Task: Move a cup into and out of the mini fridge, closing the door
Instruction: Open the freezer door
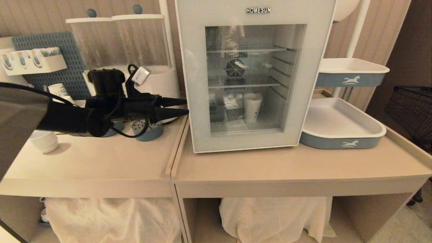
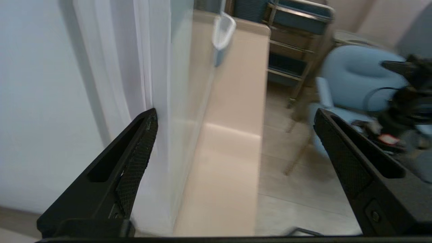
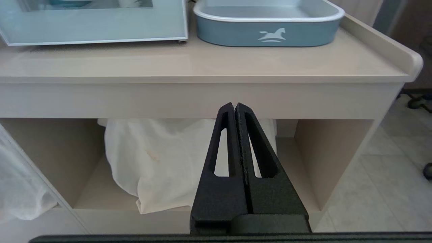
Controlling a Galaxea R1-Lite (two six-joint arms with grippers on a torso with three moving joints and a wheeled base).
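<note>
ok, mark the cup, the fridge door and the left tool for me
cup (image 1: 252, 107): head view, middle of its side wall, seen through the glass.
door (image 1: 312, 101): head view, the pale frame beside the glass.
left tool (image 1: 185, 106): head view, midway between its fingertips.

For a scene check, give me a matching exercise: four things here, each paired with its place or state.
Things:
1. cup
2. door
3. left claw
4. right claw

States:
A. shut, empty, below the counter edge
B. closed
C. open, at the door's left edge
D. inside the mini fridge, on the bottom level

Pairs: 1-D, 2-B, 3-C, 4-A
</note>
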